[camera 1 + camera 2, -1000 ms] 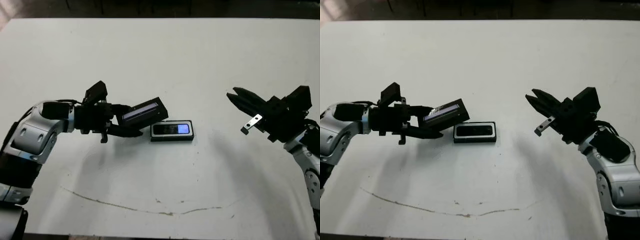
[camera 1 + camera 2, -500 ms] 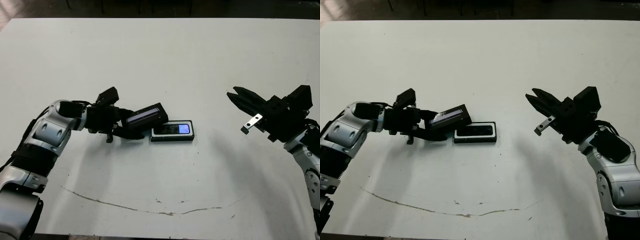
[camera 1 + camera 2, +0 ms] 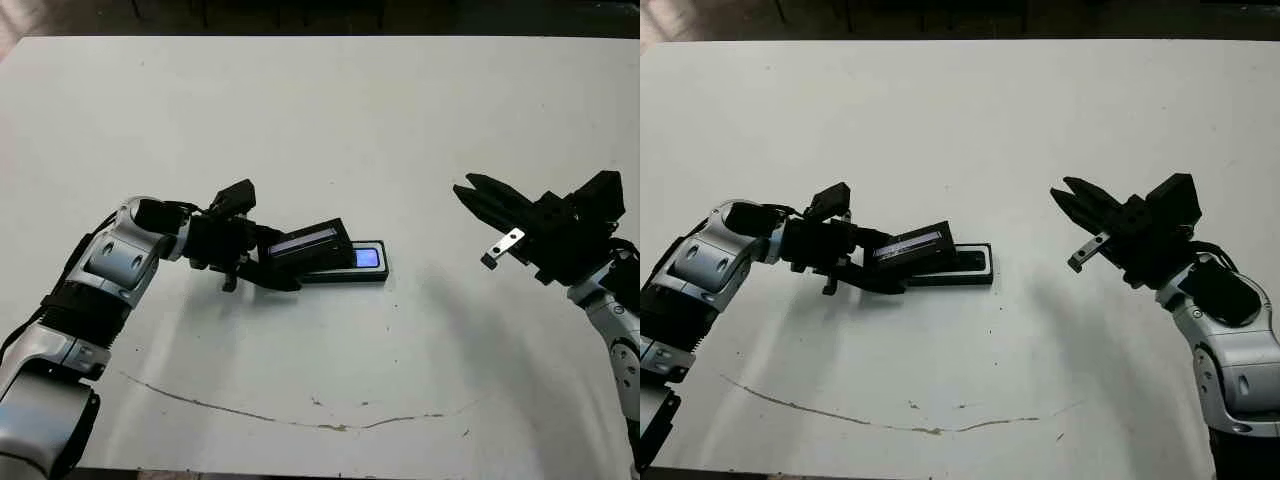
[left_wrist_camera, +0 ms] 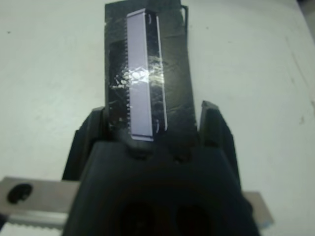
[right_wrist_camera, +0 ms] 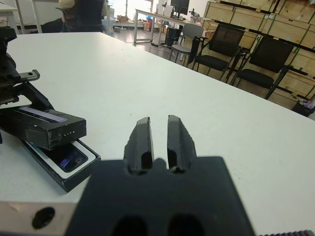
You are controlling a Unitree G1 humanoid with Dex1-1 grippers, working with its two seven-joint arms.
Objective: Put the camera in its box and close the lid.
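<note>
The left gripper (image 3: 262, 270) has its two black fingers (image 4: 211, 123) set against the long sides of the lid (image 3: 312, 246), pinching it at one end. The lid is tilted, its gripped end raised off the table (image 3: 320, 120) and its far end lowered over the left part of the box (image 3: 375, 272). Whether that far end actually touches the box rim cannot be told from the head views. A pale lavender-grey strip runs along the lid's upper face, clearest in the left wrist view, where glare blurs its middle.

The box lies flat on the table near the centre, directly beyond the left gripper. The lid covers its left portion; only the right end and the front wall show. Inside it lies the camera (image 3: 366, 257), of which just the bluish-lit screen end is visible in the left eye view; the rest is hidden beneath the lid. In the right eye view the screen's glow does not show and the interior reads dark.

The right gripper (image 3: 462, 188) hovers above the table, well apart from the box, on its right. Its fingers (image 5: 142, 140) stand nearly pressed together, a thin slit between them, holding nothing.

A thin brownish mark (image 3: 300, 420) curves across the near part of the table. Chairs and another table appear beyond, in the right wrist view.
</note>
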